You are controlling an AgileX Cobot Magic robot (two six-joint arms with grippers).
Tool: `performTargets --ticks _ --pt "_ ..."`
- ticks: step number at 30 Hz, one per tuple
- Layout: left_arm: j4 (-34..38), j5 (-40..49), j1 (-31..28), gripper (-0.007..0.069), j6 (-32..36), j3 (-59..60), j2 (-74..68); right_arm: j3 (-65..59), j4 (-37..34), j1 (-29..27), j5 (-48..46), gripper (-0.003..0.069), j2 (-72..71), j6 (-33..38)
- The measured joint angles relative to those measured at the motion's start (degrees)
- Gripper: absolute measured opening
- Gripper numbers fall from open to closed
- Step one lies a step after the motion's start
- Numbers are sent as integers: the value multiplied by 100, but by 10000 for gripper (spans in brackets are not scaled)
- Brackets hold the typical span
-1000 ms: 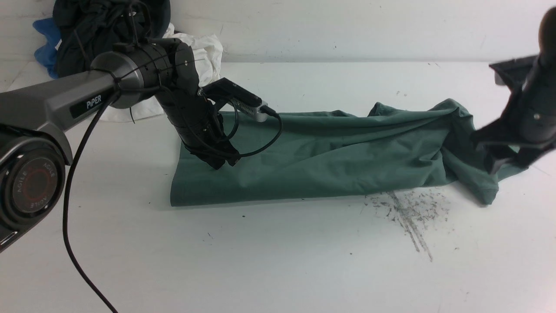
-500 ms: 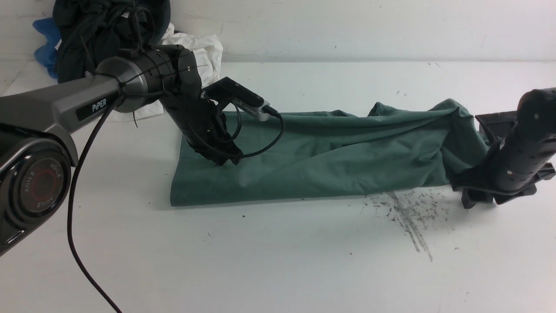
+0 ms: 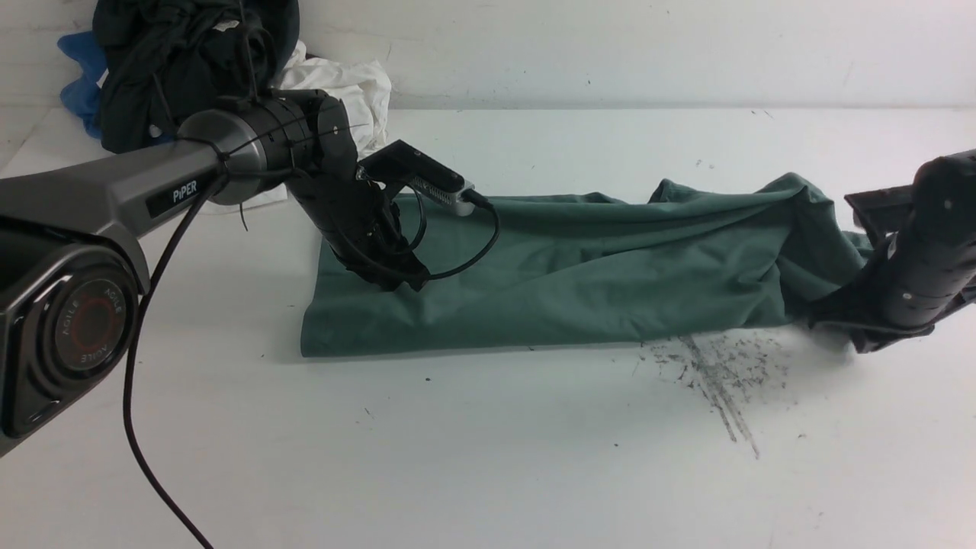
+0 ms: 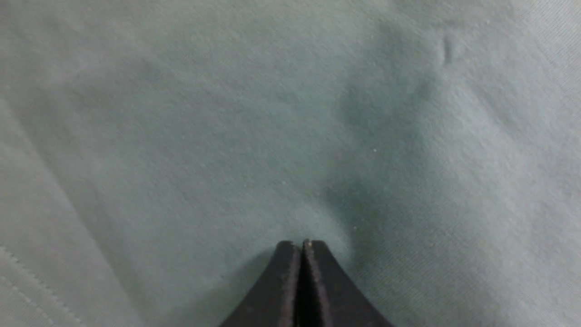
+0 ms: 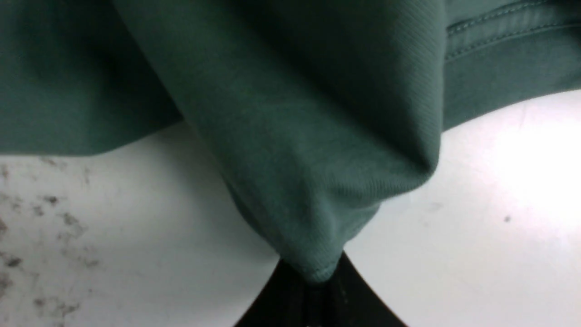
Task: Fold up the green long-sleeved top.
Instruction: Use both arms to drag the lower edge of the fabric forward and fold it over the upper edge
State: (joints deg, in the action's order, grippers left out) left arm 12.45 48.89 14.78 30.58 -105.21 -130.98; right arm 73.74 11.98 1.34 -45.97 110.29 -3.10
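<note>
Looks mid-fold: seeing the green long-sleeved top [image 3: 579, 274] laid out as a long band across the middle of the table [image 3: 488, 473], flat at the left end, bunched and humped at the right. Pinned on the left by the left gripper [image 3: 400, 282], tips pressed together and bearing down on the cloth (no fabric visibly caught between them in the left wrist view, so probably just an anchor). Held on the right by the right gripper [image 3: 827, 324], low by the table beside the scuff marks [image 3: 717, 374], jaws clamped on a bunched corner of hem or cuff; can't tell which. Reads as set-up for pulling the right end further out to the right. Next probably calls for lifting that corner clear of the table and pulling it rightward to straighten the band, with the left anchor down to stop sliding. Worth watching the hump at the right: likely to drag and crease. Ignoring the clothes pile [image 3: 191, 61] far left.
</note>
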Motion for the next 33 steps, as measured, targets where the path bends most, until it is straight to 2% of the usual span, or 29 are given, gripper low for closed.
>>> performTargets --ticks 4,11,18,22,33 --pt "99 -26 -78 -8 10 -7 -17 372 346 -7 -405 12 -630 56" --pt "232 -115 -218 -7 120 -18 -42 1576 306 -164 -1144 12 -672 557" --pt "232 -164 -335 -7 193 -26 -53 2823 -659 -482 -2092 12 -281 1276" --pt "221 -187 -413 -7 228 -26 -59 2931 -977 -627 -2503 12 -222 1619" --pt "168 -220 -943 -7 297 -39 -79 2588 -1258 -839 -2582 10 -486 1983"
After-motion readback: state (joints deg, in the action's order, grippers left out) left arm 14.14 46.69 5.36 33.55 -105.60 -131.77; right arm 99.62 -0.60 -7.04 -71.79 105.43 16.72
